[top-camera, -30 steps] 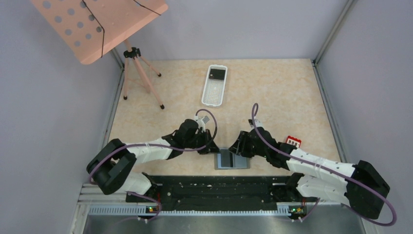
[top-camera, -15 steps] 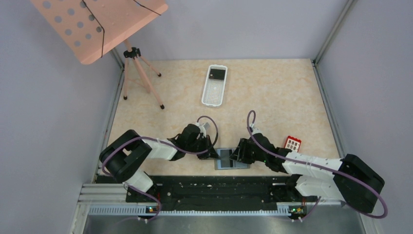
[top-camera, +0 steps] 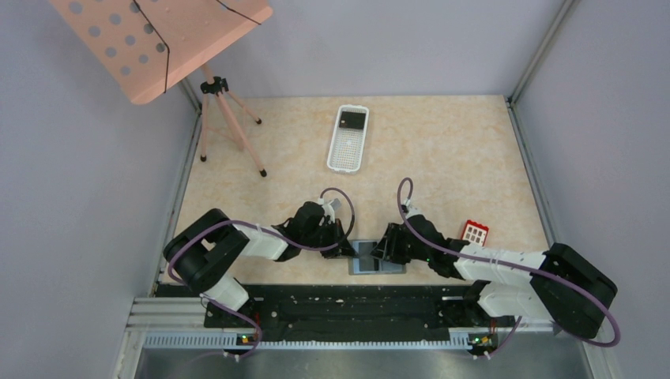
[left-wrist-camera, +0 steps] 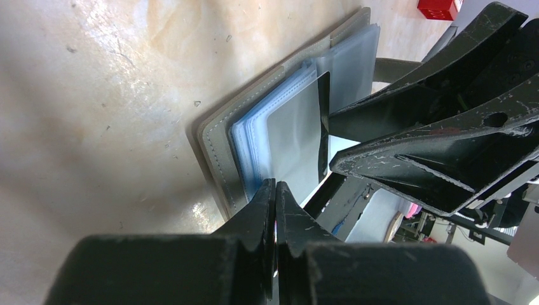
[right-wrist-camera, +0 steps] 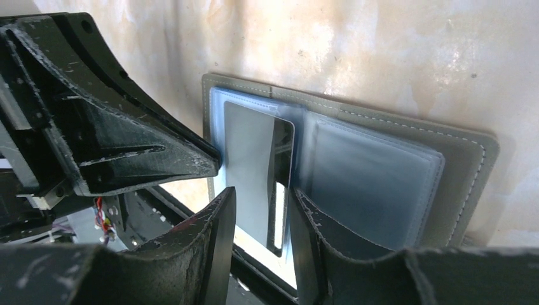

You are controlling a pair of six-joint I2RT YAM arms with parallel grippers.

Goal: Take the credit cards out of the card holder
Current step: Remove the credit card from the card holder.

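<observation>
Card holder (top-camera: 378, 258): open flat at the table's near edge, with a red-and-white block lying to its right. Silvery card (right-wrist-camera: 257, 171): not yet out of the left pocket. My left gripper (left-wrist-camera: 275, 190) is pinched empty at the holder's edge; my right gripper (right-wrist-camera: 262, 194) is half-spread astride the card, and I cannot tell if it grips.

Overhead cam is bright and even, soft light from above, just faint shadows under the arms (top-camera: 261, 245) on the desk (top-camera: 442, 158). Wrist cams are rougher: blown-out shiny patches on the desk, hazy plastic sleeves (right-wrist-camera: 375, 178) in the card holder (right-wrist-camera: 470, 165), and the credit card (right-wrist-camera: 254, 159) mirrors a bright strip near one edge. The left end effector (left-wrist-camera: 275, 185) looks dark and soft, too close for focus.
</observation>
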